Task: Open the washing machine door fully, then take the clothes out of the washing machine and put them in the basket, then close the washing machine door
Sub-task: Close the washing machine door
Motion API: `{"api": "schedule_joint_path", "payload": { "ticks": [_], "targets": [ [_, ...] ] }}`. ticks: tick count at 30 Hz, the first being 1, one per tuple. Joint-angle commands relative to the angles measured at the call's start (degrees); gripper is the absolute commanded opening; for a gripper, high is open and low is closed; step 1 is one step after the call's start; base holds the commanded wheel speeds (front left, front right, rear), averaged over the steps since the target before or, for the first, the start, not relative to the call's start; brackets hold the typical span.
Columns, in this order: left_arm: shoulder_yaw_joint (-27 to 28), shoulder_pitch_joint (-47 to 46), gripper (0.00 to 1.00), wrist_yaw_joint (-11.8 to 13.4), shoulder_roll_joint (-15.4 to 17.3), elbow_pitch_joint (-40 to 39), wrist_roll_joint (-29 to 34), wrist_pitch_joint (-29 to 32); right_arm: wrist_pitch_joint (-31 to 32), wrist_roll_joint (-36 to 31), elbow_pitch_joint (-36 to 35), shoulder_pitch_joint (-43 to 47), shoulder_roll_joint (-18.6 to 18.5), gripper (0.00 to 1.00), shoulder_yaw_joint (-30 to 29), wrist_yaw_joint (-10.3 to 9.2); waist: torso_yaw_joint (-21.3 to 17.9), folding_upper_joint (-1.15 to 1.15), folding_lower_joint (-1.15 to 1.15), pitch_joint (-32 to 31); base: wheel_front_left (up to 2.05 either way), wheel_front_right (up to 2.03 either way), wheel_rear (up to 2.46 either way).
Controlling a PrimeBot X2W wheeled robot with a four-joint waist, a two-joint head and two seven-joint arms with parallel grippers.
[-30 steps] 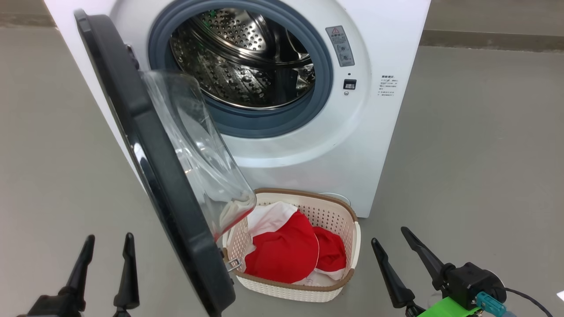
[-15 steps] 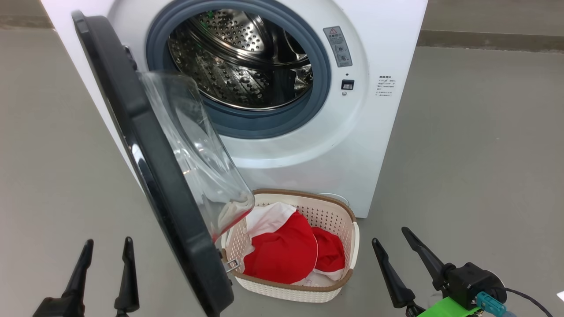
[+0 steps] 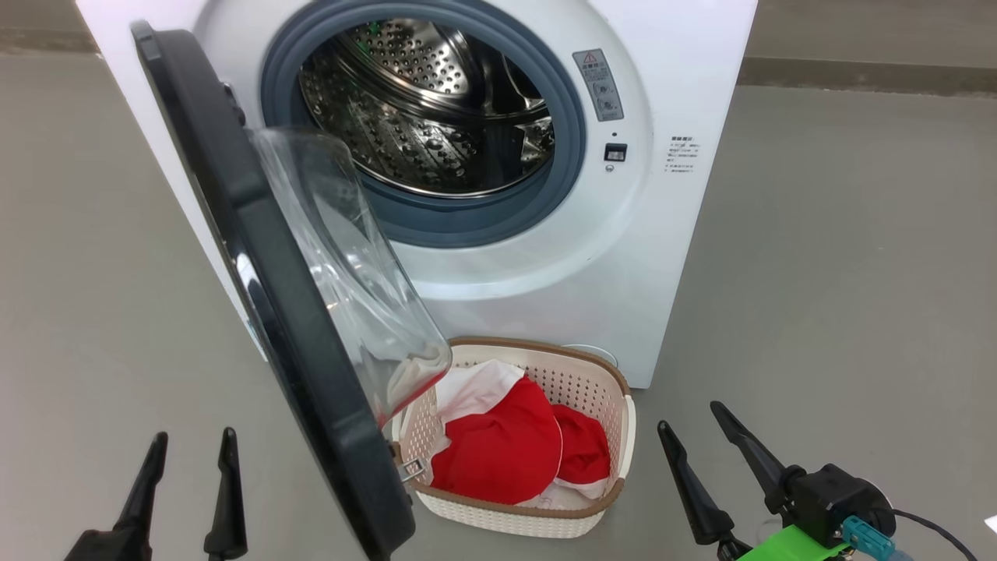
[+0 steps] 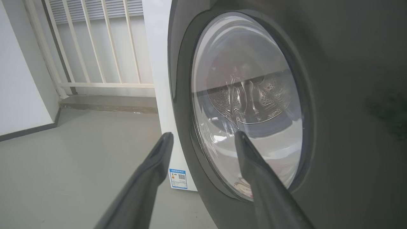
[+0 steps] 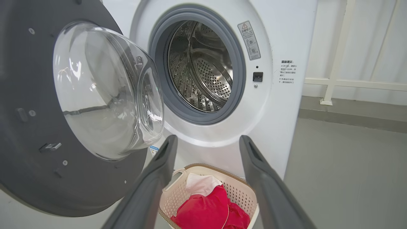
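Looks like the last step: shutting the door (image 3: 257, 288). Can find no garment in the drum (image 3: 420, 101); spot the clothes (image 3: 498, 452), red and white, heaped in the basket (image 3: 510, 520) on the floor (image 3: 818, 312) just in front of the machine (image 3: 685, 234). See the door hinged at the left and swung well out, with the glass bowl (image 3: 343, 265) over the basket's left rim, apart from it in the right wrist view. Find the left gripper (image 3: 194, 438) spread and empty at the near left, outside the door's black face. Find the right gripper (image 3: 688, 415) parted too, holding nothing, just right of the basket. To do it well: lay the left fingers (image 3: 228, 483) flat on that outer face near the free edge, away from the hinged side, then push far and right in one smooth arc. Keep the right gripper back out of the swing. Watch the bowl past the basket. Press right through to a firm click, not just to first touch on the grey ring (image 3: 475, 230).
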Motion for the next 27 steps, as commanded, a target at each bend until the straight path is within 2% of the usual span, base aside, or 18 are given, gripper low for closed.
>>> {"api": "schedule_joint_path", "payload": {
  "ticks": [1, 2, 3, 4, 5, 6, 9, 12, 16, 19, 23, 27],
  "targets": [
    [2.1, -0.4, 1.0, -0.5, 0.6, -1.1, 0.6, -0.7, -0.4, -0.1, -1.3, -1.6, -0.2, 1.0, 1.0, 0.28, 0.0, 0.0, 0.0, -0.1, 0.0, 0.0, 0.0],
    [2.2, -0.4, 1.0, -0.5, 0.6, -0.8, 0.7, -0.7, -0.4, 0.0, -1.3, -1.6, -0.2, 1.0, 1.1, 0.28, 0.1, 0.0, 0.0, -0.2, 0.0, 0.0, 0.0],
    [2.2, -0.4, 0.94, -0.5, 0.5, -0.5, 0.8, -0.7, -0.4, 0.0, -1.3, -1.7, -0.2, 1.0, 1.1, 0.28, 0.1, 0.0, 0.0, -0.2, 0.0, 0.0, 0.0],
    [2.1, -0.5, 0.43, -0.5, 0.5, -0.1, 0.8, -0.7, -0.4, 0.0, -1.3, -1.7, -0.2, 1.0, 1.1, 0.28, 0.1, 0.0, 0.0, -0.2, 0.0, 0.0, 0.0],
    [2.1, -0.7, 0.04, -0.5, 0.5, 0.3, 0.8, -0.7, -0.4, 0.0, -1.3, -1.8, -0.2, 1.0, 1.1, 0.28, 0.2, 0.0, 0.0, -0.3, 0.0, 0.0, 0.0],
    [2.1, -0.9, 0.0, -0.5, 0.4, 0.6, 0.6, -0.7, -0.4, 0.0, -1.3, -1.8, -0.2, 1.0, 1.1, 0.28, 0.2, 0.0, 0.0, -0.3, 0.0, 0.0, 0.0],
    [2.4, -1.9, 0.0, -0.5, 0.3, 1.0, -1.1, -0.7, -0.4, 0.1, -1.3, -1.7, -0.2, 1.0, 1.0, 0.28, 0.4, 0.0, 0.0, -0.5, 0.0, 0.0, 0.0],
    [3.3, -3.5, 0.0, -0.8, 0.1, 1.5, -6.7, -0.7, -0.4, 0.1, -1.3, -1.5, -0.2, 1.0, 1.1, 0.28, 0.5, 0.0, 0.0, -0.6, 0.0, 0.0, 0.0],
    [2.9, -6.3, 0.0, -1.3, 0.0, 1.6, -19.9, 1.2, -0.4, 0.1, -1.2, -1.2, -0.1, 1.0, 1.3, 0.28, 0.6, 0.0, 0.0, -0.8, 0.0, 0.0, 0.0],
    [2.9, -8.5, 0.0, -0.7, 0.0, -0.5, -32.7, 5.1, -0.4, 0.1, -1.3, -1.1, -0.1, 1.0, 1.3, 0.28, 0.4, 0.0, 0.0, -0.8, 0.0, 0.0, 0.0],
    [3.5, -10.9, 0.0, 2.7, 0.0, -4.6, -51.1, 11.5, -0.4, 0.2, -1.4, -1.2, 0.0, 1.0, 1.4, 0.28, 0.0, 0.0, 0.0, -0.6, 0.0, 0.0, 0.0],
    [4.0, -12.3, 0.0, 8.7, 0.0, -9.0, -66.7, 19.2, -0.4, 0.1, -1.4, -1.2, 0.0, 1.0, 1.3, 0.28, -0.5, 0.0, 0.0, -0.2, 0.0, 0.0, 0.0]
  ]
}}
